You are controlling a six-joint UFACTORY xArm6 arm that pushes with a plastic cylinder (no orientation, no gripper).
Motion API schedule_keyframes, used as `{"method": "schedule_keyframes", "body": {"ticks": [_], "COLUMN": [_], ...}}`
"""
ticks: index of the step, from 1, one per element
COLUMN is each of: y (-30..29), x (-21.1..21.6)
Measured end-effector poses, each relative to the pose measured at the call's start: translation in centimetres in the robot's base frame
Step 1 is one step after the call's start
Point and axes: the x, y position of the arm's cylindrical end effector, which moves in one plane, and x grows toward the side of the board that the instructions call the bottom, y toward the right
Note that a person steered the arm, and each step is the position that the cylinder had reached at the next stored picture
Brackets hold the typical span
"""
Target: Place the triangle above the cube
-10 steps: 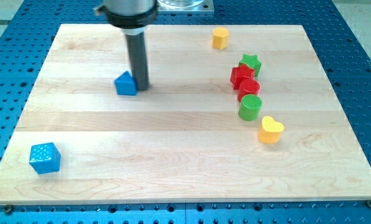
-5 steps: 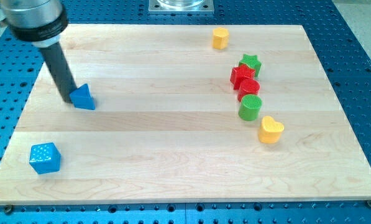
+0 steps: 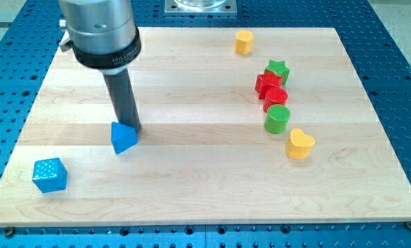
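Since no gripper is fitted, my tip (image 3: 131, 129) is touching the small blue plastic triangle (image 3: 122, 138)'s upper right; leftward pushing above the blue speckled cube (image 3: 49, 174) is advised.

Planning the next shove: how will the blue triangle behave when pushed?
The blue triangle looks rigid and small, so it will probably slide easily on the smooth board. My tip touches its upper right, off-centre, so it may spin. Flat-sided: unlikely to roll.

A pale wooden tabletop (image 3: 205, 193) rests on a blue perforated metal base (image 3: 398, 83), with a grey metal mount (image 3: 200, 5) at the view's top.
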Motion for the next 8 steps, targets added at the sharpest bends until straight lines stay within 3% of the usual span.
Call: {"method": "schedule_keyframes", "body": {"ticks": [2,6,7,8], "y": [2.7,-7.5,0.5,10.2], "x": [5.0,4.7,2.8,-2.4]}}
